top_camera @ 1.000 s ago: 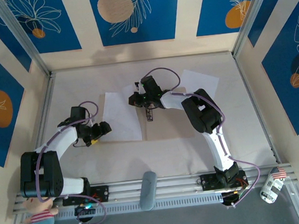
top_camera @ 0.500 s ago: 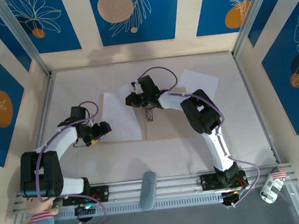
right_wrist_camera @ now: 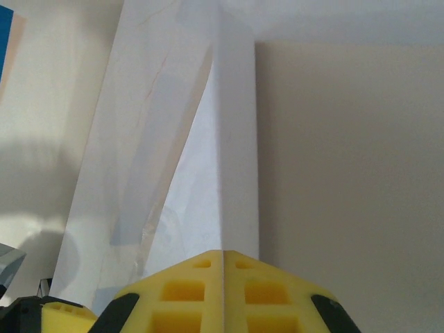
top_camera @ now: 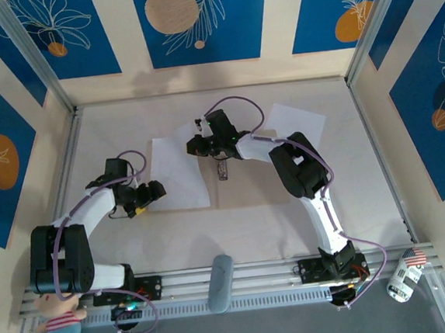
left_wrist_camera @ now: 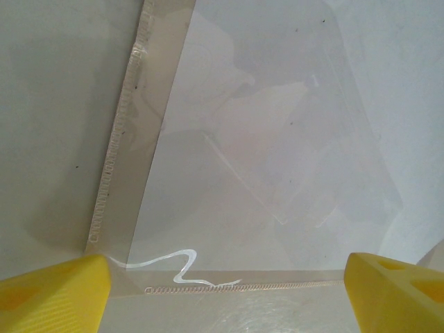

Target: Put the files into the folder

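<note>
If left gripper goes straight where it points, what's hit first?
Probably the near edge strip of the folder, then the white sheet lying on it. The left gripper is open and low; depth is unclear.

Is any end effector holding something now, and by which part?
The right end effector pinches a white paper sheet at its edge. The left end effector is open and holds nothing.
</note>
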Motion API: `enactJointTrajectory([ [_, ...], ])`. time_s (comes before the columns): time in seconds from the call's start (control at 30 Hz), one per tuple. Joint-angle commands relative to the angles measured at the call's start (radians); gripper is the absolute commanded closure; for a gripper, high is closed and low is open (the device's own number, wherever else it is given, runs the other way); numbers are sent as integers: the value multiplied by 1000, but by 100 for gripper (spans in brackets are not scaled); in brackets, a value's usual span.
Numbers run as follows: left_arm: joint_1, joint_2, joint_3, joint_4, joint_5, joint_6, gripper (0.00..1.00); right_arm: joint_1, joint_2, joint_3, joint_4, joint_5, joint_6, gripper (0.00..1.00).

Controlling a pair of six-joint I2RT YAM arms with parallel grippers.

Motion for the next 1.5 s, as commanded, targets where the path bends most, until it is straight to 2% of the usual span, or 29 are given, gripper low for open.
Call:
enactJointTrajectory([
  [0.0, 9, -11, -3, -18, 2, 11, 13, -9, 40, 55, -38, -7, -36, 99],
  [0.3, 9, -14, -1, -23, -3, 13, 12, -17, 53, 88, -72, -11, -41, 99],
  [0.8, 9, -9, -2, -20, 0, 13, 12, -10, -12, -30, -26, 27, 66, 99],
  [1.27, 9, -13, -5, -18, 4, 11, 12, -6, -2, -4, -42, 29, 32, 97],
  [1.37, 9, -17, -1, -21, 4, 10, 12, -7, 0, 9, -64, 27, 26, 92],
  [1.47, 10, -22, 11, -36, -9, 13, 12, -8, -14, 26, -101, 29, 4, 81],
])
